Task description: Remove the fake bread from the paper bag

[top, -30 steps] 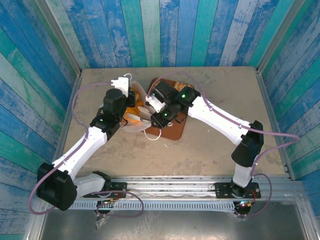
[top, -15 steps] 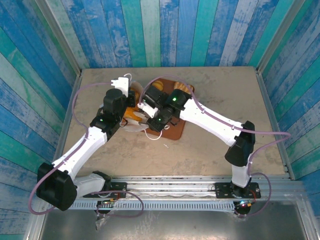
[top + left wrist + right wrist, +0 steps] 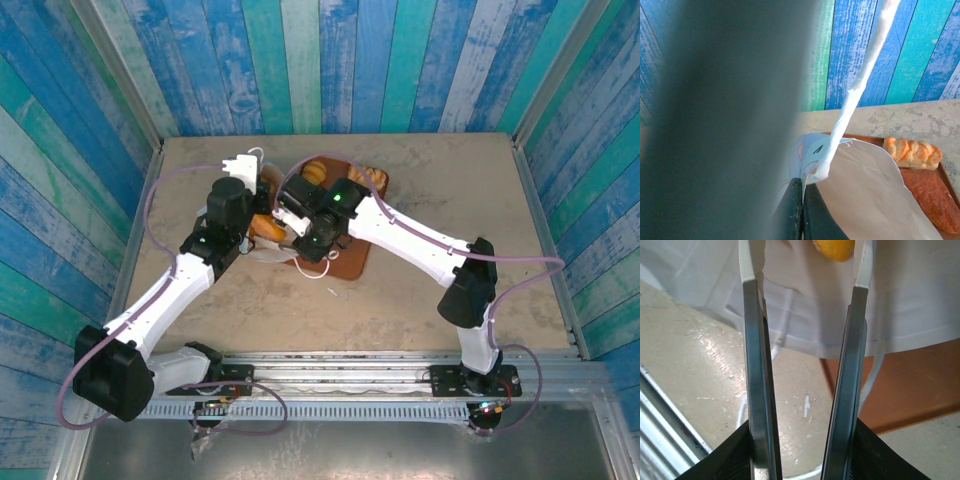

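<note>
Cord handle of paper bag is pinched by closed left gripper. Right gripper jaws are parted at bag mouth, 1 fake bread seen just beyond tips.

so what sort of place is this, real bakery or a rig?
Likely a staged robot test cell: painted plank walls box in a small table, two arms bolt to a metal rail, toy bread on a tray.

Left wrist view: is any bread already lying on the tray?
Yes, a braided loaf lies on the brown tray, beside the paper bag.
</note>
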Available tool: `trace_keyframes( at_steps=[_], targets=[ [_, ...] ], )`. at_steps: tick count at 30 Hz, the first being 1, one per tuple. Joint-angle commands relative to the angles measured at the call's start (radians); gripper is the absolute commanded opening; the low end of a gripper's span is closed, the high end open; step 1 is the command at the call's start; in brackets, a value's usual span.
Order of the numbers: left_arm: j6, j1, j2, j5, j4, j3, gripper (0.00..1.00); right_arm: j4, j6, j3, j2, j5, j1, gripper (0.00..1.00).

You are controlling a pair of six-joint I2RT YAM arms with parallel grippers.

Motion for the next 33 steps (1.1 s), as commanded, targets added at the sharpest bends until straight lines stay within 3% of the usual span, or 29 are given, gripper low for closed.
trace_keyframes(
  at_steps=[1, 8, 16, 26, 33],
  targets=[
    [0.002, -0.004, 0.004, 0.0, 0.043, 0.04, 0.01, -0.017, 0.001, 0.043, 0.024, 0.071, 0.004, 0.45],
    [0.004, -0.004, 0.001, -0.007, 0.04, 0.037, 0.01, -0.017, 0.011, 0.061, 0.04, 0.112, 0.003, 0.41],
    [0.003, -0.004, 0.0, -0.022, 0.04, 0.035, 0.01, -0.007, 0.005, 0.079, 0.022, 0.081, -0.006, 0.29],
    [0.048, -0.001, 0.012, -0.108, 0.034, 0.045, 0.0, 0.02, -0.08, 0.029, -0.131, -0.245, -0.108, 0.23],
    [0.064, 0.03, 0.032, -0.109, 0.037, 0.07, 0.01, 0.018, -0.096, -0.054, -0.224, -0.355, -0.202, 0.22]
  ],
)
